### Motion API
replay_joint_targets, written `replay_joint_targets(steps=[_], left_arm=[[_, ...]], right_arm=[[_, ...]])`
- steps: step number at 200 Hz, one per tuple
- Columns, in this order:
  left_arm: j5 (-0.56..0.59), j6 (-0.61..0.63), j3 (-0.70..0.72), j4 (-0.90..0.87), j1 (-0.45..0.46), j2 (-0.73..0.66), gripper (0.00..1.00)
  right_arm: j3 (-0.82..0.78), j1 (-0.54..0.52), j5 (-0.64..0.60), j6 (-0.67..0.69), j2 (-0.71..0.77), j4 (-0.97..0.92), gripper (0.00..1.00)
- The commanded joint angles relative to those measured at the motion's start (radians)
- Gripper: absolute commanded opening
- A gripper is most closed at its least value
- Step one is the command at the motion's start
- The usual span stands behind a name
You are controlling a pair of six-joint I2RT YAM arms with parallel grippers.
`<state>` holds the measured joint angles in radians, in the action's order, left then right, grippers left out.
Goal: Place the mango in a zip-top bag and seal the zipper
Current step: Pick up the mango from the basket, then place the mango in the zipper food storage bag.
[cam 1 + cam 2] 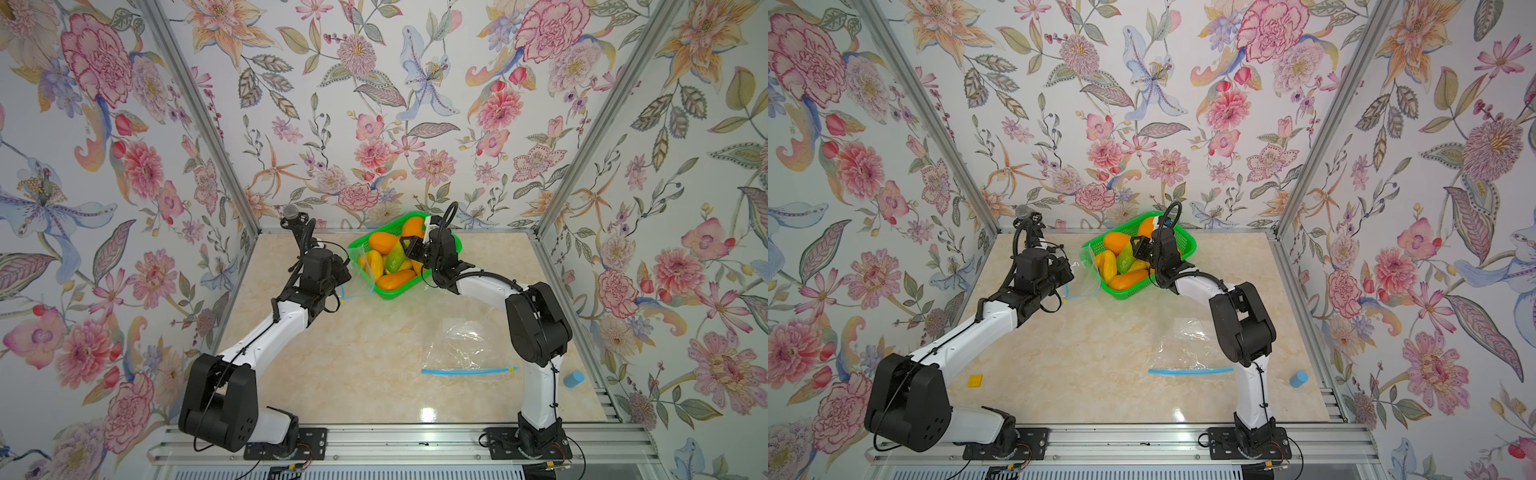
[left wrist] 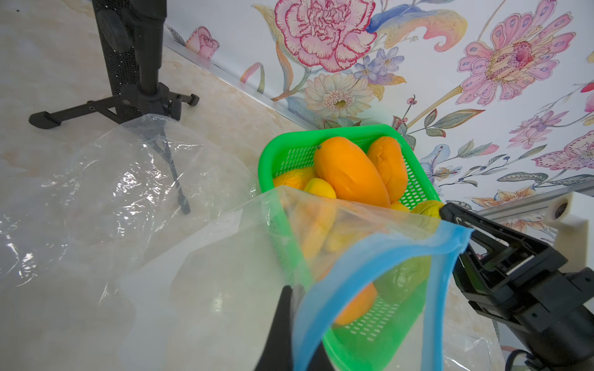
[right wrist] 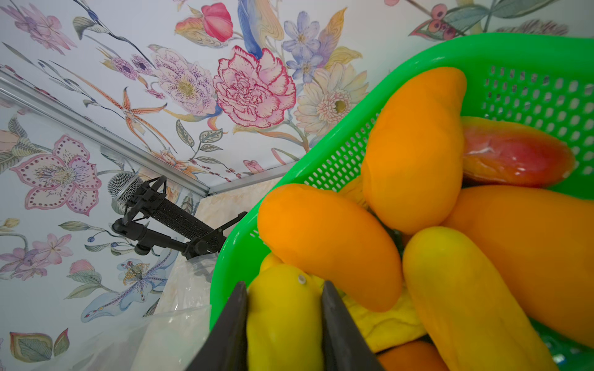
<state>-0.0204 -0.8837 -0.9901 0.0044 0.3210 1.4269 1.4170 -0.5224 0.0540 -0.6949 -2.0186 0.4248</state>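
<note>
Right gripper (image 3: 284, 286) is above the basket (image 1: 395, 296), far middle of the table (image 1: 353, 374). Its jaws are partly closed, pressing both sides of a yellow mango (image 3: 283, 327). Left gripper (image 2: 295, 308) – fully closed – pinches the bag (image 2: 199, 273) by its rim at the basket's left edge.

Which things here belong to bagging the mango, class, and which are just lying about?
Job: left pincer, shut on the held bag; right pincer, gripping a mango; basket.
Lying about: spare bag; blue cylinder; yellow block; microphone.
</note>
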Motion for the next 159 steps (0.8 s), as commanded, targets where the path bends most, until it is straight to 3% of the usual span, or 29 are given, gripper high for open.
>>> replay_joint_targets(steps=[1,73,144,159], left_arm=[[-0.01,-0.019,-0.064,-0.045,0.009,0.032,0.0],[-0.06,-0.029,-0.2,-0.105,0.01,0.092,0.0],[-0.144,-0.102,-0.234,-0.093,0.01,0.023,0.0],[-0.155,-0.12,-0.226,-0.089,0.012,0.001,0.0]], right_arm=[[-0.057,-0.019,-0.05,0.05,0.101,0.249,0.0],[-0.224,-0.178,-0.124,0.153,0.29,0.517,0.0],[-0.237,-0.269,-0.136,0.213,0.21,0.666,0.0],[-0.248,-0.282,-0.146,0.242,0.2,0.691,0.07]])
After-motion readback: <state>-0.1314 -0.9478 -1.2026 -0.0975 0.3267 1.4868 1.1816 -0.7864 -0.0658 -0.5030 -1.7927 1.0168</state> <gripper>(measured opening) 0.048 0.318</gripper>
